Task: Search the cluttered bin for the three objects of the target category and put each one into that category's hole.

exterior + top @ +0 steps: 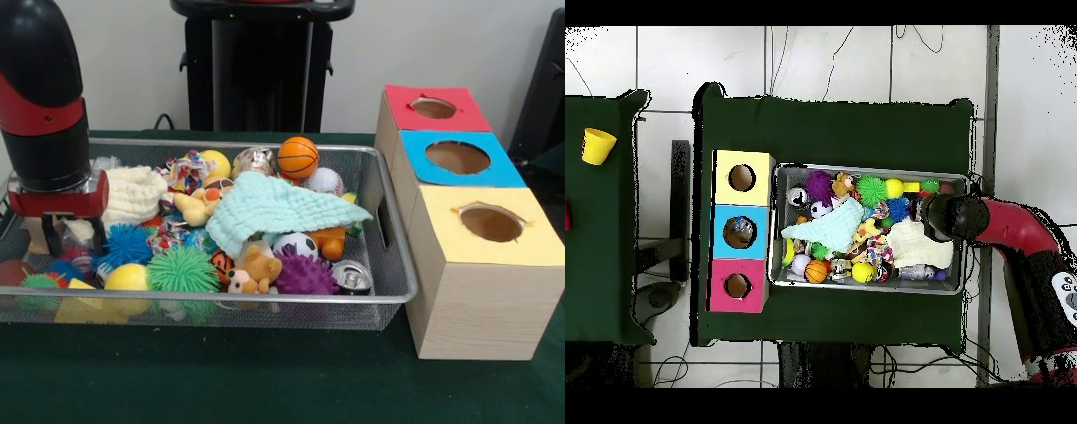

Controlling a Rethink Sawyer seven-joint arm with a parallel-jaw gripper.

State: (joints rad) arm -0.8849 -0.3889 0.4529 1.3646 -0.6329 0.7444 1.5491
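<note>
The front view looks from low and close across the table, facing the wire bin and the three-holed wooden box beside it. The overhead view looks straight down from much farther off, taking in the whole green table and surrounding floor. Both share bin and box.

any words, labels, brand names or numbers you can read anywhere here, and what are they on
None can be read.
Can lying in the mesh bin: no print legible on it.
Red, blue and yellow box tops: plain colour, no lettering.
Panel on the robot arm: small marks, too blurred to read.
Yellow cup on the side table: no text visible.
</note>
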